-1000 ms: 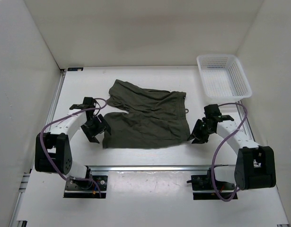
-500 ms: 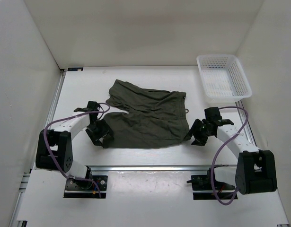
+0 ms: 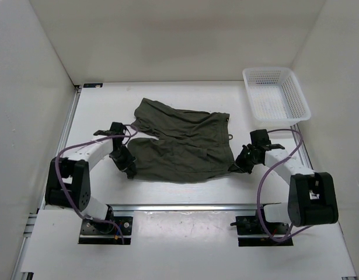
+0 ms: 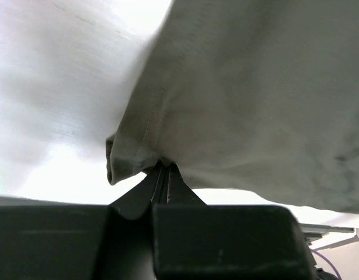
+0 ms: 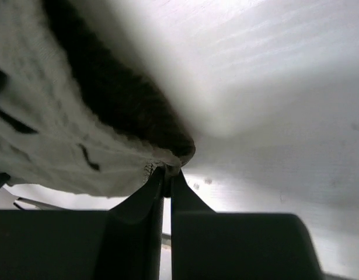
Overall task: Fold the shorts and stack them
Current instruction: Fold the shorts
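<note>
White walls [image 3: 167, 35] enclosed a white counter [image 3: 109, 99] on three sides — evenly lit, a metal rail [image 3: 185, 206] crossing its near edge

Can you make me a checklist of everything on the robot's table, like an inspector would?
Surface: white table, flat, no spills seen.
Job's things: shorts, olive, spread out mid-table, not yet folded.
Clutter: white mesh basket at the far right corner.
Grippers: left gripper fingers shut on the shorts' near left corner; right gripper shut on the near right corner.
Cables: purple cables loop off both arms.
Surroundings: white walls on three sides.
</note>
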`<state>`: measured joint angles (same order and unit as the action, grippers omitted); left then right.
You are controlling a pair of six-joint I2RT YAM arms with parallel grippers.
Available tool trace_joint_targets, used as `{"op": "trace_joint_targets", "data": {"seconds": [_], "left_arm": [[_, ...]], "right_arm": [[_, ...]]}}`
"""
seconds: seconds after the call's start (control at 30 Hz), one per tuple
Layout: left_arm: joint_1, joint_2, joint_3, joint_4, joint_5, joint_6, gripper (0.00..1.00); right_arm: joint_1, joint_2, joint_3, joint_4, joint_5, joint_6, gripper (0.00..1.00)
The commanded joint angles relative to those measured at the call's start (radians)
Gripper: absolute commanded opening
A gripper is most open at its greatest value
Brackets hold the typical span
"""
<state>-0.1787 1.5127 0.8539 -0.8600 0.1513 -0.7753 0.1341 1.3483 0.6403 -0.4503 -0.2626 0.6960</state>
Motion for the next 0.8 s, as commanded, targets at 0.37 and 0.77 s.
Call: {"op": "trace_joint_targets", "data": {"seconds": [0.37,0.77], "left_arm": [[0.068,-0.031,0.599,-0.215,-0.093,0.093,0.1],[0.088,0.572,1.405,-0.281,-0.102,0.122,0.1]], "right_arm": [[0.001,-0.117,0.347,-0.24,0.109,-0.05,0.0],[0.001,0.363,0.846,-0.228,0.226,-0.052,0.0]]}}
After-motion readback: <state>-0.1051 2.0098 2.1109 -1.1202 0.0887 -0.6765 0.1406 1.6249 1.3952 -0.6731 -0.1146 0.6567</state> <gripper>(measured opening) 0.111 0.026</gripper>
